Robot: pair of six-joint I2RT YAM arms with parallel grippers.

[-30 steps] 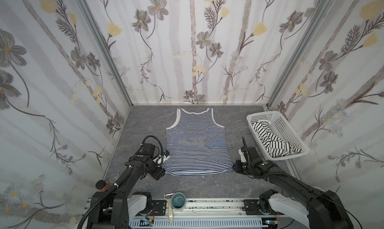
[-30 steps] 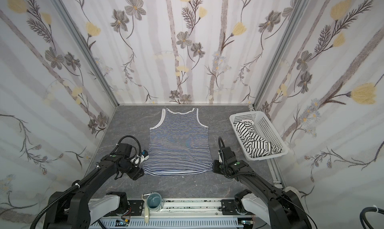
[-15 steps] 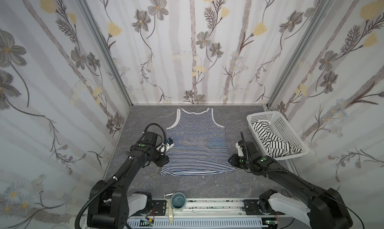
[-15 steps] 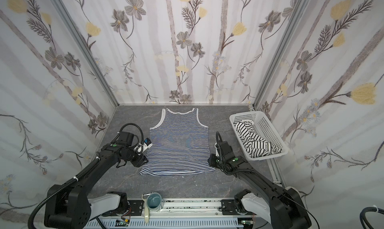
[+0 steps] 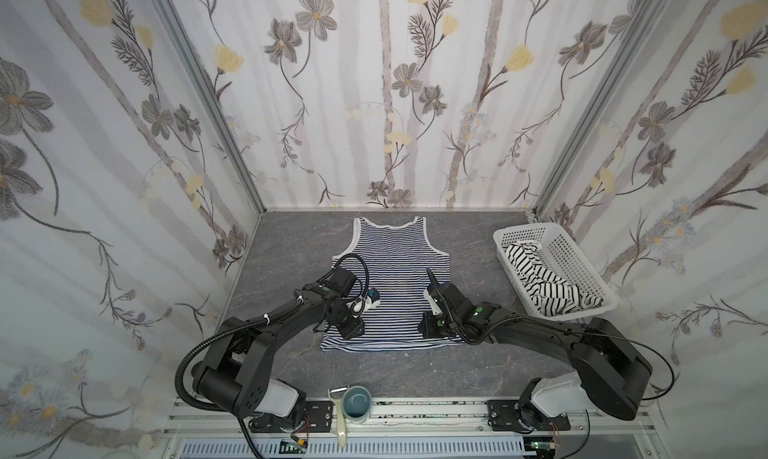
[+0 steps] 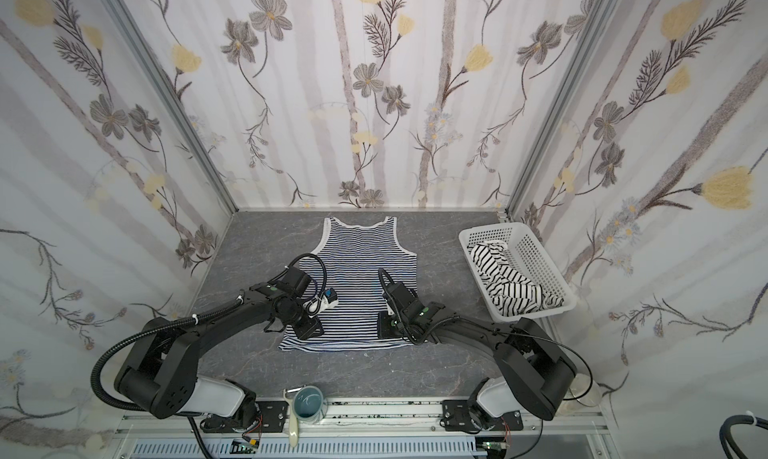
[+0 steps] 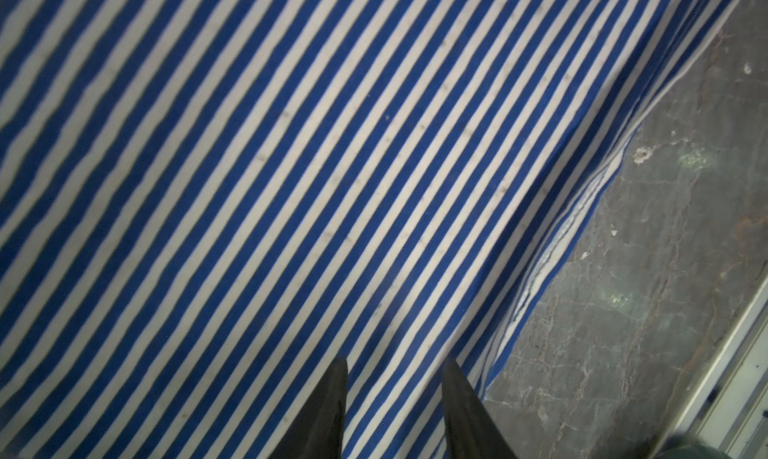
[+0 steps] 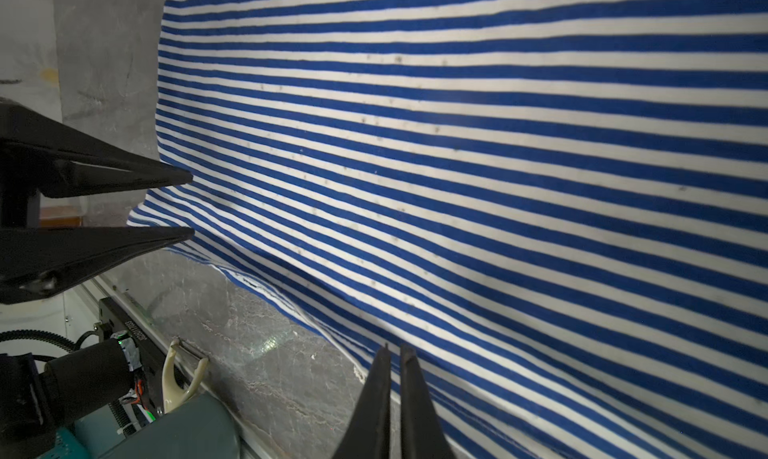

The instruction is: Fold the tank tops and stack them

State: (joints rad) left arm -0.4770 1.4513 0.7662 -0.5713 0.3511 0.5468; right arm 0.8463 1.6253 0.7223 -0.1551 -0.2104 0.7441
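The navy-and-white striped tank top (image 5: 395, 278) (image 6: 361, 278) lies flat on the grey table (image 5: 282, 278), neck toward the back wall. My left gripper (image 5: 352, 331) (image 7: 395, 365) hovers over its lower left part near the hem corner, jaws apart with striped cloth showing between the fingers. It also appears in the right wrist view as the left gripper (image 8: 187, 203), tips apart at the top's side edge. My right gripper (image 5: 430, 330) (image 8: 392, 349) is shut, tips pressed into the hem at the lower right. The white tank top with black stripes (image 5: 544, 282) lies crumpled in the basket.
The white perforated basket (image 5: 582, 270) stands at the right side of the table, near the wall. A teal cup (image 5: 357, 403) and a cream-handled tool (image 5: 340, 419) sit at the front rail. Flowered walls close in three sides.
Both arms came in from the top's sides onto its lower part. The left jaws narrowed, the right jaws closed at the hem. The hem shifted slightly.
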